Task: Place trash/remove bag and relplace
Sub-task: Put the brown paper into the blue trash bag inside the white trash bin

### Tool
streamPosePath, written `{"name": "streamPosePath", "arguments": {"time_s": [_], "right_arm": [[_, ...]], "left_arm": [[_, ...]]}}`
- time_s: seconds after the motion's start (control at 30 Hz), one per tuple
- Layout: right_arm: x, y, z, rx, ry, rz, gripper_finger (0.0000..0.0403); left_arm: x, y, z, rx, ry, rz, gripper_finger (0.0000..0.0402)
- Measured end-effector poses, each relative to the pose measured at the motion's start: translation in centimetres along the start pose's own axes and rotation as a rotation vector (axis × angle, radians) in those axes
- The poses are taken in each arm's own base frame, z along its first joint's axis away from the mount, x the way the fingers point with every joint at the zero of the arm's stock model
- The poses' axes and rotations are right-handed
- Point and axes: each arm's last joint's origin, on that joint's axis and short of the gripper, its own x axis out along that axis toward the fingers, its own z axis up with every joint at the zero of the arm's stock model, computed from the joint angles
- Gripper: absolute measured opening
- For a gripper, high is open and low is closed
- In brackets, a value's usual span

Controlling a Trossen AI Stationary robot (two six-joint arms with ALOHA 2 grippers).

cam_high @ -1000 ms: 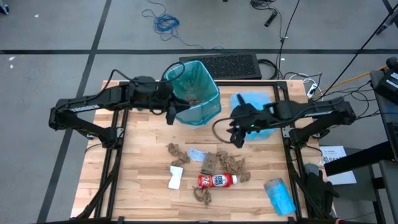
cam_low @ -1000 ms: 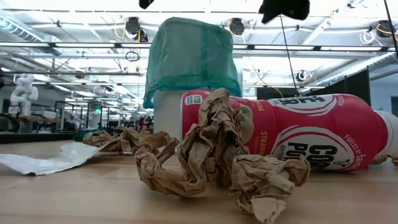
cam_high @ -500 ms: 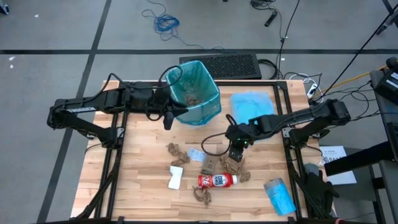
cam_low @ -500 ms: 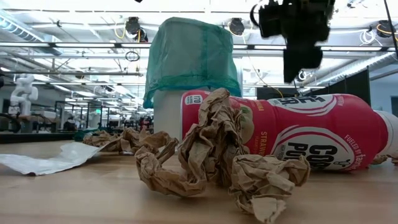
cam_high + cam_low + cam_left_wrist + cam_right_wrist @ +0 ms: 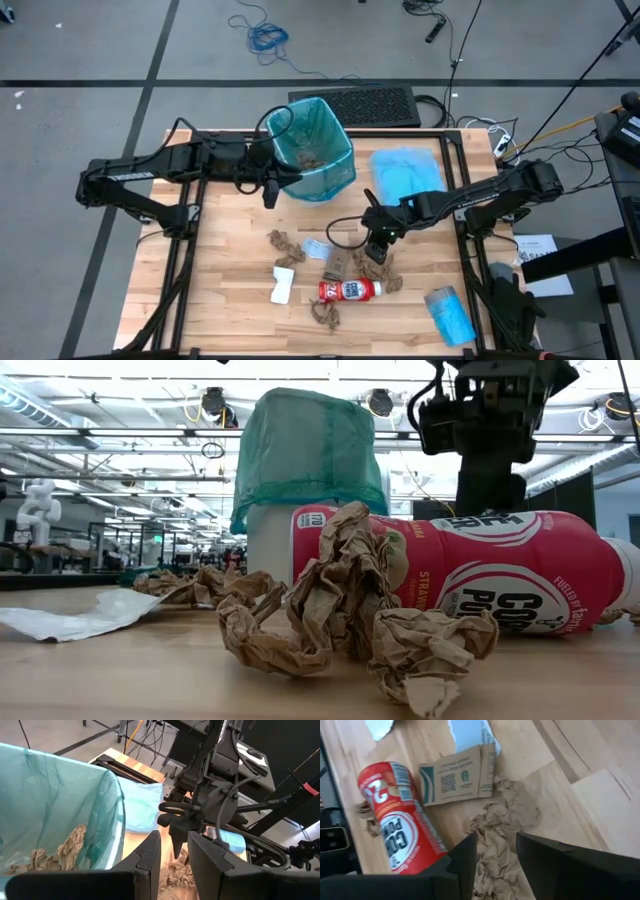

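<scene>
My right tool (image 5: 376, 250): lowered over the trash near the middle of the pale wooden slatted worktop (image 5: 230, 300), fingers spread with a gap between them, gripping nothing; a crumpled brown paper wad (image 5: 502, 837) lies directly beneath that gap. In the low view it hangs behind the bottle.

My left tool (image 5: 270, 190): at the rim of the teal-lined waste bin (image 5: 312, 150), fingers (image 5: 147, 852) a small gap apart with nothing between them; whether it touches the liner I cannot tell.

Waste bin: far side of the worktop, upright, brown paper wads (image 5: 65, 845) already lying inside.

Small red-and-white labelled bottle (image 5: 349, 290): lying on its side, towards the near edge, just beside the wad under my right tool.

Flat brown cardboard sleeve with printed code (image 5: 457, 782): lying flat between the bottle and a pale blue scrap (image 5: 316, 248).

Further brown wads: one left of the scrap (image 5: 285, 245), one at the near edge below the bottle (image 5: 325, 315).

White packet (image 5: 281, 285): left of the bottle, apart from it.

Pale blue folded sheet (image 5: 405, 175): flat on the worktop right of the bin.

Blue plastic roll (image 5: 448, 313): near right corner.
</scene>
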Motion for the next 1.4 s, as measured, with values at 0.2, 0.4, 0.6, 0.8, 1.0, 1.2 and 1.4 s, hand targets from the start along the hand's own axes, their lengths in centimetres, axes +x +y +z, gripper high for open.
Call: {"name": "streamPosePath", "arguments": {"time_s": [0.2, 0.4, 0.6, 0.8, 1.0, 1.2, 1.4], "right_arm": [[2.3, -0.3, 0.1, -0.016, 0.034, -0.028, 0.0130], [3.6, -0.4, 0.5, -0.020, 0.004, -0.041, 0.0130], [4.3, -0.7, 0.8, -0.013, 0.002, -0.040, 0.0130], [6.0, -1.1, 0.5, -0.006, 0.044, -0.065, 0.0130], [6.8, -1.4, 0.4, 0.003, 0.058, -0.085, 0.0123], [6.8, -1.4, 0.5, 0.010, 0.052, -0.092, 0.0024], [6.6, -1.3, 0.6, 0.027, 0.038, -0.081, 0.0002]], "left_arm": [[0.0, 0.0, 0.0, 0.000, 0.001, 0.000, 0.0094], [0.0, 0.0, 0.0, 0.000, 0.002, 0.001, 0.0094], [0.0, 0.0, 0.0, 0.001, 0.003, 0.001, 0.0094], [0.0, 0.0, 0.0, 0.001, 0.003, 0.001, 0.0094], [0.0, 0.0, 0.0, 0.001, 0.003, 0.001, 0.0094], [0.0, 0.0, 0.0, 0.001, 0.003, 0.001, 0.0094], [0.0, 0.0, 0.0, 0.001, 0.003, 0.001, 0.0094]]}}
